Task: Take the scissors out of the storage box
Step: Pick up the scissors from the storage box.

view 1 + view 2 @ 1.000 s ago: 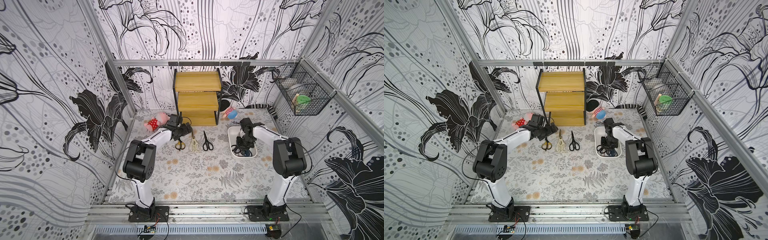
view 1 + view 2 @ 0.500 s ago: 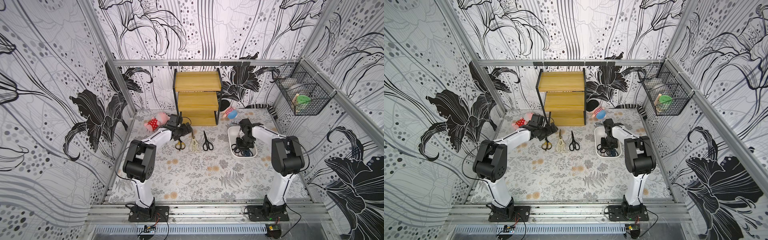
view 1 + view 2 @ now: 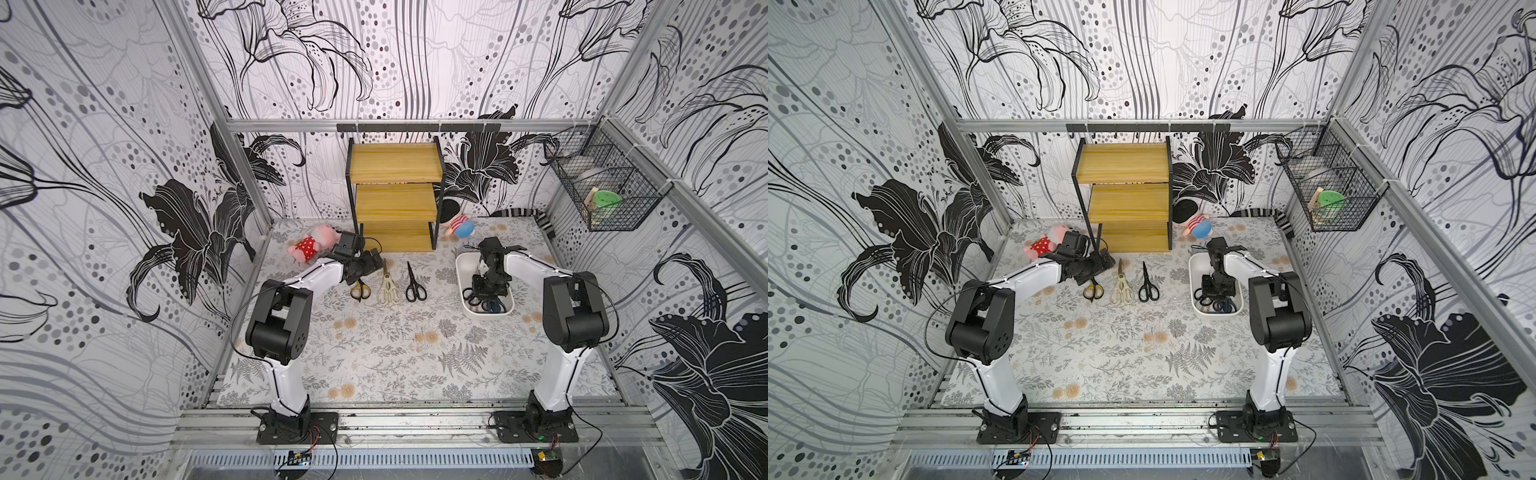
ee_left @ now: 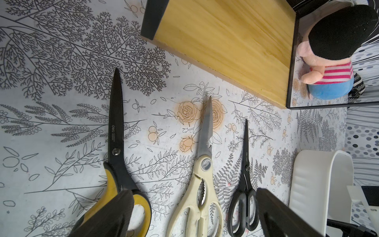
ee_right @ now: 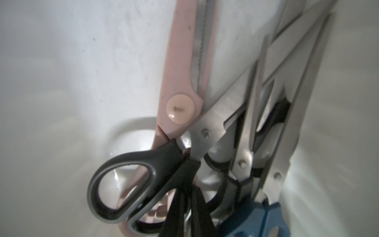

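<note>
Three scissors lie side by side on the mat: a yellow-black pair (image 4: pixel 114 147), a cream pair (image 4: pixel 202 176) and a small black pair (image 4: pixel 245 184). My left gripper (image 4: pixel 193 194) hangs open just above their handles, holding nothing. The white storage box (image 3: pixel 467 266) sits to the right with several more scissors piled inside, among them a pale pink pair (image 5: pixel 180 61), a dark blue-handled pair (image 5: pixel 256 221) and a black-handled pair (image 5: pixel 131 180). My right gripper (image 5: pixel 187 201) reaches down into the box (image 3: pixel 1196 266), fingers pressed together on the black-handled pair's handle.
A wooden shelf unit (image 3: pixel 395 195) stands at the back, close behind the left gripper (image 3: pixel 374 259). A pink plush (image 3: pixel 313 243) lies back left, another plush (image 3: pixel 459 224) behind the box. A black wire basket (image 3: pixel 602 195) hangs on the right wall.
The right gripper's jaws have closed inside the box, and that arm has shifted slightly. The left arm and the three scissors on the mat have not moved.
</note>
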`<state>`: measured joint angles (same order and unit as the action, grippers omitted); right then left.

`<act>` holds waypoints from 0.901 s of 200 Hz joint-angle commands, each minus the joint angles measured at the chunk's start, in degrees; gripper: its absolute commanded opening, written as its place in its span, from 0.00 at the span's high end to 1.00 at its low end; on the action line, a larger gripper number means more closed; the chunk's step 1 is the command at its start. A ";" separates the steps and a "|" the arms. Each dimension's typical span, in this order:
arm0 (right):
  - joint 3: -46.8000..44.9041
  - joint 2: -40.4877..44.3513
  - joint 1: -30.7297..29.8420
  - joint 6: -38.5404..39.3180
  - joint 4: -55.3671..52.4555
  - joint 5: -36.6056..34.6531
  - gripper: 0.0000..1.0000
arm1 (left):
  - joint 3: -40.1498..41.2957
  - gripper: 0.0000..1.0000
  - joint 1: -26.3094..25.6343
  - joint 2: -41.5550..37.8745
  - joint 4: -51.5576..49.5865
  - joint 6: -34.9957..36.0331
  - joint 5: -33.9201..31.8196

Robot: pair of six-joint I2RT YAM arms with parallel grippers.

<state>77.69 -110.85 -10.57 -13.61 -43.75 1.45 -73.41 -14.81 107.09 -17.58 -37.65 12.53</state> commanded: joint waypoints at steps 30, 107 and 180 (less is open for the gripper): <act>3.27 3.79 0.20 2.76 -2.60 -2.23 1.00 | -0.20 0.02 0.10 -1.51 1.54 0.28 -0.15; 4.14 8.38 0.20 3.99 -4.33 -1.98 1.00 | 0.74 0.02 0.30 -3.70 1.17 1.45 0.72; 10.68 4.79 -7.17 12.26 -3.07 3.53 1.00 | 3.14 0.02 0.36 -7.35 0.76 1.24 0.09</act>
<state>84.05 -103.50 -13.78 -6.35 -46.41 3.05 -71.53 -14.68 102.21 -17.54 -37.21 12.88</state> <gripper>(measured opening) 0.089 0.976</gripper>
